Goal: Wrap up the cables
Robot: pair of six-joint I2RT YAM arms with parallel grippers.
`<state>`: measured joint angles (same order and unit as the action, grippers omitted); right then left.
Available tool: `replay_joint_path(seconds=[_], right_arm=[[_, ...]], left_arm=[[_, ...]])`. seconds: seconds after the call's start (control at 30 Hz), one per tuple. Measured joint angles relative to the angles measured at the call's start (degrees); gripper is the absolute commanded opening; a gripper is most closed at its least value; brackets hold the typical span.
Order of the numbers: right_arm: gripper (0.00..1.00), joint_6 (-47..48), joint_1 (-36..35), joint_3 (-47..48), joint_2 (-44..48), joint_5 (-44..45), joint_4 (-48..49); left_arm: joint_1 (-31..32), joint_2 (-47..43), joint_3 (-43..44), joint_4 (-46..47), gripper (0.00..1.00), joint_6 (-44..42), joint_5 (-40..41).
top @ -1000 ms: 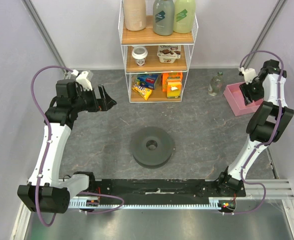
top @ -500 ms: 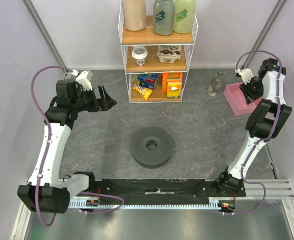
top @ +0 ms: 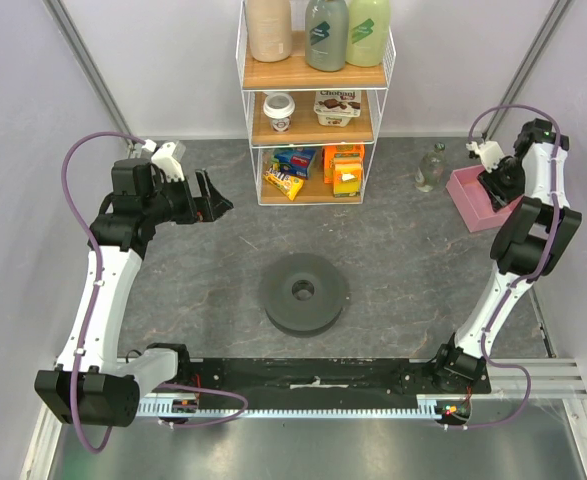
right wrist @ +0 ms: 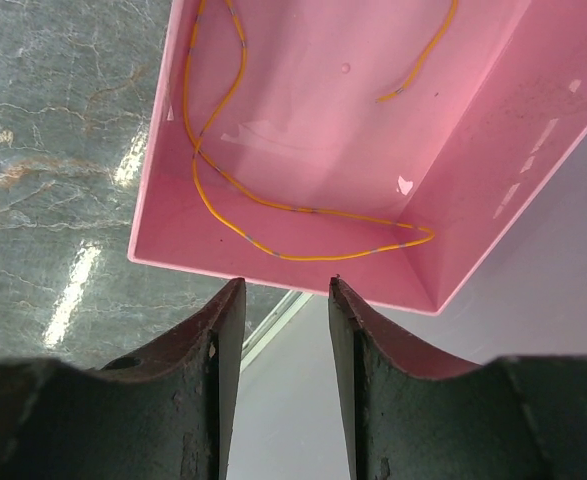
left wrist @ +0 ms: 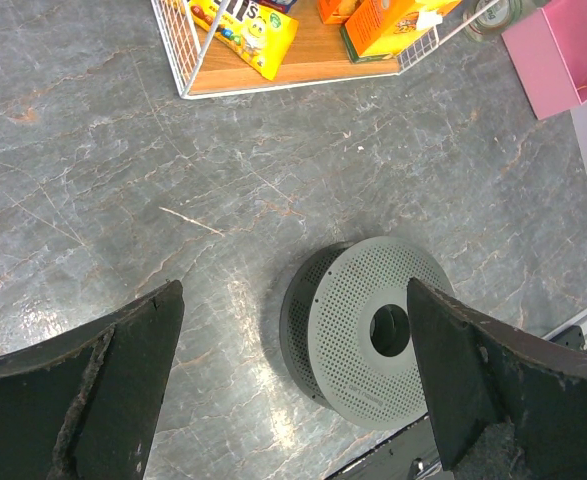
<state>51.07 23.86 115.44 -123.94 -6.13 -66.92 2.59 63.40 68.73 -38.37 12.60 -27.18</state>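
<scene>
- Top external view: the dark grey spool [top: 304,293] lay flat at the centre of the table [top: 403,260], well apart from both arms. The left gripper [top: 213,200] hung raised over the far-left part of the table, with its fingers spread and empty. The right gripper [top: 488,186] hung over the pink bin [top: 461,203] at the far right. The bin's contents could not be resolved in this view.
- Left wrist view: the fingers stood wide apart with nothing between them. The spool lay below and to the near right, with no wire visible on it. The wire rack [left wrist: 188,60] stood at the far side.
- Right wrist view: the fingers were parted by a narrow gap and gripped nothing. The thin yellow-orange wire [right wrist: 273,205] lay in loose curves on the bin floor, just beyond the fingertips.
- Step in hand, as judged: fetching the wire. Winding was not yet begun.
- Next move, as judged: lower the right gripper into the bin and pinch the wire exactly, since it is hair-fine and lies flat on the floor, then carry it to the spool.
</scene>
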Motion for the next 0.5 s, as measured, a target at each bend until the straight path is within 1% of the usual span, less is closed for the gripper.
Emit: replay_joint_path(seconds=[0.5], right_arm=[[0.45,-0.04,-0.02,0.0,-2.56,0.59,0.13]], left_arm=[[0.0,0.0,0.0,0.02,0.98,0.0,0.0]])
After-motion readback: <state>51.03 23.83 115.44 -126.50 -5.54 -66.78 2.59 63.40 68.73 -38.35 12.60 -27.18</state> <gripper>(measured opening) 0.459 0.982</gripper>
